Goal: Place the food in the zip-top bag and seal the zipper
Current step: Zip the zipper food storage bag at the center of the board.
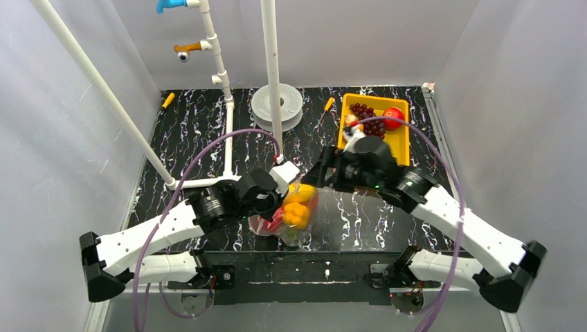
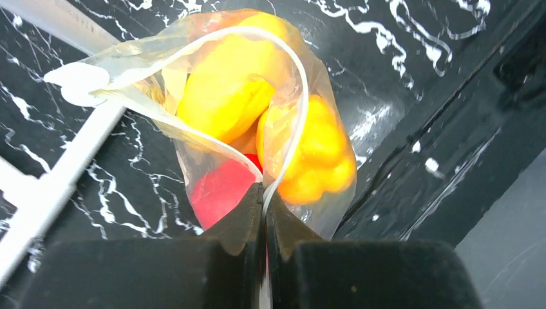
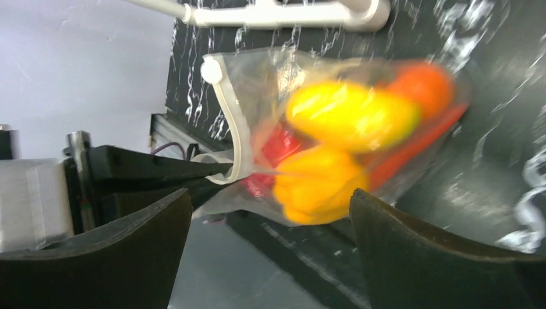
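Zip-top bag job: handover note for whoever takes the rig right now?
Left gripper: shut, fingers pinching the zipper at one end of the mouth.
Right gripper: open, holding nothing, facing the bag from the side.
Zip-top bag: between the two arms, held by its mouth edge.
Done: the food is inside: yellow pepper, lemon-like fruit, red pepper, orange pieces.
Left: the zipper's two strips bow apart, so the mouth looks unsealed; press it shut along its width.
Yellow tray holds grapes and a red fruit; unclear whether they go in.
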Robot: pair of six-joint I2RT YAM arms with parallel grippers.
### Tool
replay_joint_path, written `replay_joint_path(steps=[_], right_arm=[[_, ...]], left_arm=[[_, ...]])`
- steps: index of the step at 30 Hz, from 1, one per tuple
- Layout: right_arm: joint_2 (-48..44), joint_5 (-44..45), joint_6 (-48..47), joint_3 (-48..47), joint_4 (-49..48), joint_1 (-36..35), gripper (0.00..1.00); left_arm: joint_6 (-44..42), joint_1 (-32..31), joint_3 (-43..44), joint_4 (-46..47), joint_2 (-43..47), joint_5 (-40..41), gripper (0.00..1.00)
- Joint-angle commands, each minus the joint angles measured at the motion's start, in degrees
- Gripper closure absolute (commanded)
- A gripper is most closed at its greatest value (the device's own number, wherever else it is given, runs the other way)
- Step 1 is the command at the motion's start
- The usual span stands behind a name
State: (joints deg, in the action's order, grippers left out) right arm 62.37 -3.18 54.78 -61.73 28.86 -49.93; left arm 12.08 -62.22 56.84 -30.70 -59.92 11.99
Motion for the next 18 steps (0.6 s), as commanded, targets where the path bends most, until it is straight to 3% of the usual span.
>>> replay_joint_path(steps=[1, 5, 9, 11, 13, 18], right_arm=[[-8.6, -7.02, -31.98, 1.67, -3.66, 7.48, 0.02], [-9.86, -27.6, -44.16, 5.14, -7.81, 17.51, 0.02], [-7.88, -48.35, -44.23, 14.47, -26.73, 25.25, 0.02], [-4.93, -58.49, -39.35, 19.57, -44.37, 27.08, 0.03], [0.23, -64.4, -35.11, 20.39, -54.29, 27.17, 0.05], [11.03, -71.76, -37.42, 14.44, -55.87, 26.79, 0.08]], left_arm=[[-16.42, 1.53, -1.32, -2.37, 5.04, -7.5, 1.0], [-21.71, 3.18, -1.56, -1.56, 7.51, -17.24, 1.0], [-26.06, 5.21, -3.37, -1.1, 9.76, -24.31, 1.0], [-29.65, 5.59, -5.11, -0.92, 11.13, -25.36, 1.0], [-31.57, 5.66, -6.65, -0.05, 12.94, -25.09, 1.0], [-35.94, 5.8, -8.64, 2.14, 16.35, -27.58, 1.0]])
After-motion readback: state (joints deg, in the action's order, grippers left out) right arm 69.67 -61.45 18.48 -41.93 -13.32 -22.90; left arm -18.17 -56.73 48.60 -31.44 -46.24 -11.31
